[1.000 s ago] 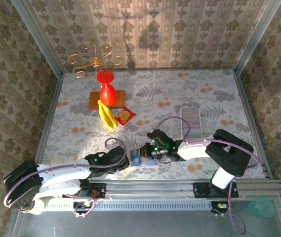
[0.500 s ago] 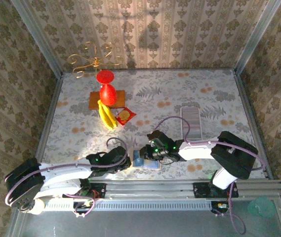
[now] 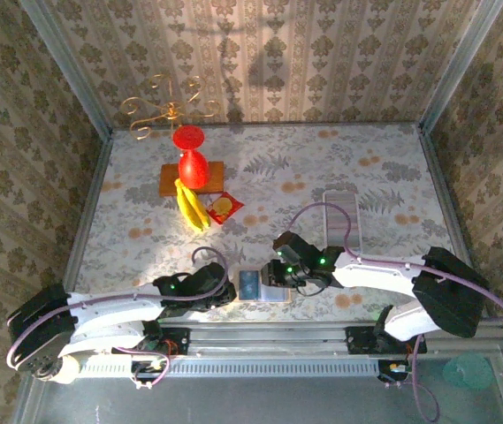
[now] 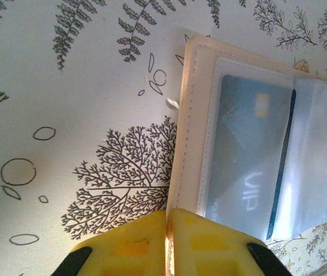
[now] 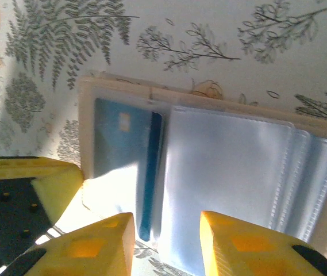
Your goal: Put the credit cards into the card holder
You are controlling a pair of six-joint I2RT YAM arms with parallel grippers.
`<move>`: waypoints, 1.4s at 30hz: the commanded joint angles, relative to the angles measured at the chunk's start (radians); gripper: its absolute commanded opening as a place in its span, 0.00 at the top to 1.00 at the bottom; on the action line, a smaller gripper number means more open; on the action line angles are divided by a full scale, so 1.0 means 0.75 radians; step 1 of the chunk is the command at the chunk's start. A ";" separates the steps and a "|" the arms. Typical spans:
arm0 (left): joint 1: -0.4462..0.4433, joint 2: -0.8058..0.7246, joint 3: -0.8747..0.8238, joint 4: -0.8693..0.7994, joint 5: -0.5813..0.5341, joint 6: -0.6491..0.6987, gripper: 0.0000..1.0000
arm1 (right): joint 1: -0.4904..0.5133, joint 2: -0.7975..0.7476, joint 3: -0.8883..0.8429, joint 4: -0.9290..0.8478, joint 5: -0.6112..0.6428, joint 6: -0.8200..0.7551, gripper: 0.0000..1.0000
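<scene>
The card holder (image 3: 274,292) lies opened flat near the table's front edge, its clear sleeves (image 5: 226,172) facing up. A blue credit card (image 3: 249,284) sits inside the left sleeve, seen as a dark blue card with pale lettering (image 4: 249,155) and with a pale chip mark (image 5: 117,144). My left gripper (image 4: 169,230) is shut on the holder's tan edge (image 4: 189,144), at the holder's left side (image 3: 231,294). My right gripper (image 5: 166,241) hovers open just over the holder's sleeves, at the holder's right side (image 3: 279,276), with nothing between its fingers.
A long whitish tray (image 3: 341,216) lies back right. Bananas (image 3: 194,208), a red-and-yellow snack packet (image 3: 224,208), a red vase (image 3: 192,159) on a wooden block and a gold wire stand (image 3: 167,110) stand back left. The metal rail (image 3: 322,329) runs just below the holder.
My right gripper has opened and drawn back to the right. The blue card now lies in the holder's sleeve, and the holder lies flatter and more open. The left gripper has kept its grip.
</scene>
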 commanded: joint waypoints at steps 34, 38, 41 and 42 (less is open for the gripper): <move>-0.029 0.064 0.025 0.018 0.006 -0.012 0.90 | 0.040 0.220 0.135 0.051 -0.112 0.004 0.49; -0.031 0.064 0.021 0.027 0.002 -0.018 0.90 | 0.042 0.253 0.129 0.128 -0.165 0.038 0.48; -0.032 0.058 0.016 0.026 0.001 -0.023 0.91 | 0.042 0.246 0.131 0.150 -0.167 0.040 0.49; -0.031 0.055 0.015 0.027 -0.001 -0.023 0.91 | 0.042 0.242 0.130 0.157 -0.167 0.042 0.49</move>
